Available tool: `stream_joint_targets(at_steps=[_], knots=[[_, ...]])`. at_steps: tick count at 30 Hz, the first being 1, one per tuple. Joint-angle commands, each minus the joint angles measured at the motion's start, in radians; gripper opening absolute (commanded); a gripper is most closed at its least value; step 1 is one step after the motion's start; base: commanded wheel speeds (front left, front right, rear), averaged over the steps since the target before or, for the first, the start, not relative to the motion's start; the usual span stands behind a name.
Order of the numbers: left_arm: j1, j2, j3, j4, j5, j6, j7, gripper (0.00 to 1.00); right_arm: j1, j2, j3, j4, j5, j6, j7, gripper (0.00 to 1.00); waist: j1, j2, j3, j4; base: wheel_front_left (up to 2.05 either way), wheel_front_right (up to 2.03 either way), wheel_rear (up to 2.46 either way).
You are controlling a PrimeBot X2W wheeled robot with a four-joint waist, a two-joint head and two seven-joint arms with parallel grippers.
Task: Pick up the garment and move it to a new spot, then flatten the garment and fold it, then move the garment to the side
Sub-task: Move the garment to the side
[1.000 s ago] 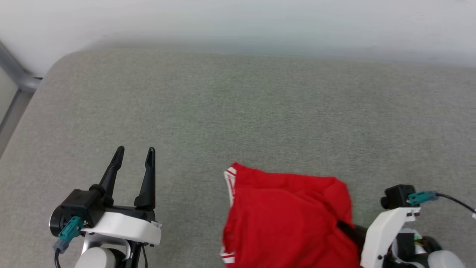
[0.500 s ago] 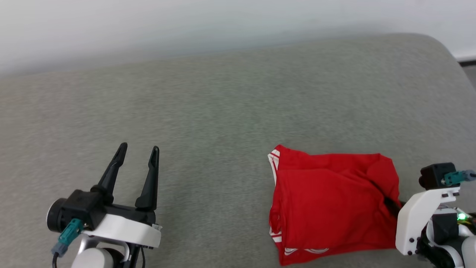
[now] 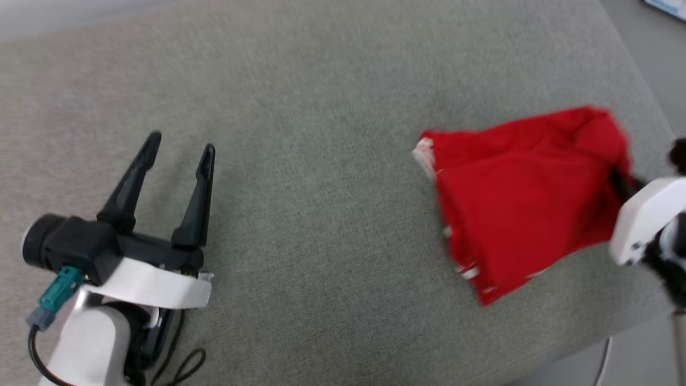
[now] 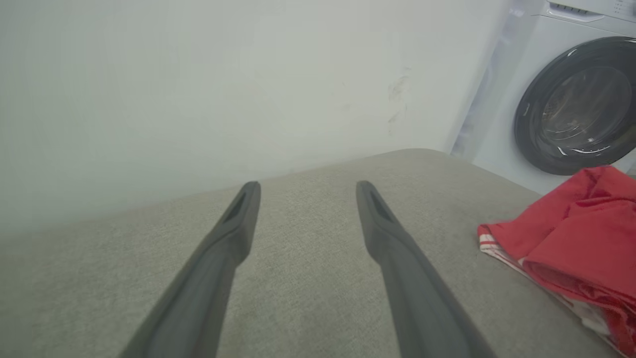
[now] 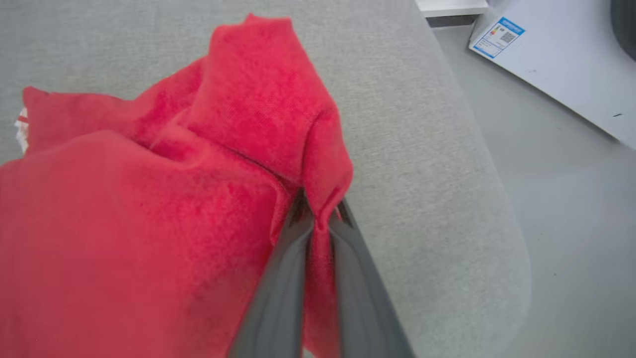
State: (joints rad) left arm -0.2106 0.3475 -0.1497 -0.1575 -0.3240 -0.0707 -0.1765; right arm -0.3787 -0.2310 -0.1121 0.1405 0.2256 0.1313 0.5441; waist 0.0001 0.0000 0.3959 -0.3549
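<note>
Right end of cushion [image 3: 321, 161]: garment [image 3: 525, 198] sits here, folded into a rough block, close to the rounded corner.
garment shape: mostly flat red layers, right edge bunched and pulled up into a peak.
trim: red-and-white striped edge shows on the side away from the held fold and along the near edge; blurred in head view.
right gripper [image 5: 320, 209]: fingers pinched almost together on the raised fold at the garment's right edge, red fabric sandwiched between them.
left gripper [image 3: 181, 143]: fingers spread wide, nothing between them, over bare cushion, well apart from garment, pointing toward the pale wall [image 4: 198, 89].
washing machine [image 4: 576, 114]: white, dark round door, beyond the cushion's end, behind garment in left wrist view.
floor [image 5: 571, 209]: grey, beside the cushion edge; washing machine's white front [image 5: 546, 64] with a blue label stands on it.
</note>
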Motion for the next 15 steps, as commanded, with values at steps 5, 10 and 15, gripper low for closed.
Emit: stream_joint_targets(at_steps=[5, 10, 15], knots=[[-0.096, 0.028, -0.025, -0.052, 0.01, -0.02, 0.033, 1.0, -0.124, -0.067, -0.142, 0.066, -0.07, -0.001, -0.056, 0.0, -0.0001, 0.0, 0.159, 0.009, 0.0, 0.0, 0.0], [-0.162, 0.042, -0.05, -0.078, 0.014, -0.033, 0.044, 1.0, -0.194, -0.113, -0.284, 0.108, -0.14, -0.001, -0.098, 0.0, -0.0001, 0.0, 0.217, 0.054, 0.0, 0.0, 0.0], [-0.197, 0.052, -0.062, -0.094, 0.01, -0.037, 0.04, 1.0, -0.241, -0.126, -0.398, 0.153, -0.202, -0.001, -0.139, 0.0, -0.0001, 0.0, 0.255, 0.086, 0.0, 0.0, 0.0]])
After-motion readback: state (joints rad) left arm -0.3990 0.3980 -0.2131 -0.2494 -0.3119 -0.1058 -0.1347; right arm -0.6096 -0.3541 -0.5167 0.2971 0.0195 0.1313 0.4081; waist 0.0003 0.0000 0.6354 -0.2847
